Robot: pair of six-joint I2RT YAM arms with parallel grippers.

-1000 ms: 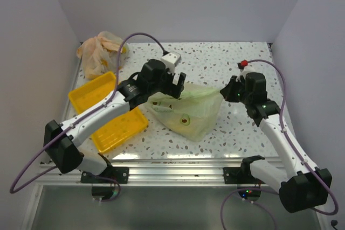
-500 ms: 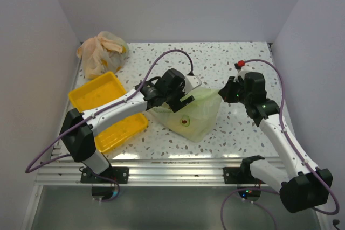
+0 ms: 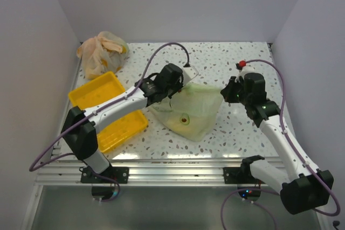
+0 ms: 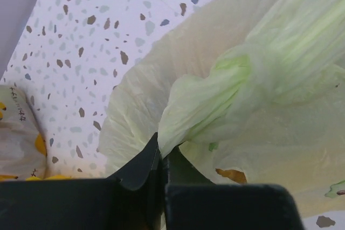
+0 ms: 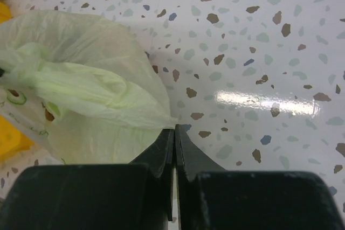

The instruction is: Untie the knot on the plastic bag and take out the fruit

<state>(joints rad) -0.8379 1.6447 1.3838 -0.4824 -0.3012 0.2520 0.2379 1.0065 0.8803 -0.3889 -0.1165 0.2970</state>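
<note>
The plastic bag is lying on the tabletop, its long axis running between my arms. I am pinching it at both ends: left hand near the knot, right hand on the tip.

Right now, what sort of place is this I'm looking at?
Most likely a robot test cell in a lab: plain white walls box in a speckled table, two arms are bolted to an aluminium rail at its near edge, with a yellow tray and a plastic bag as props.
</note>
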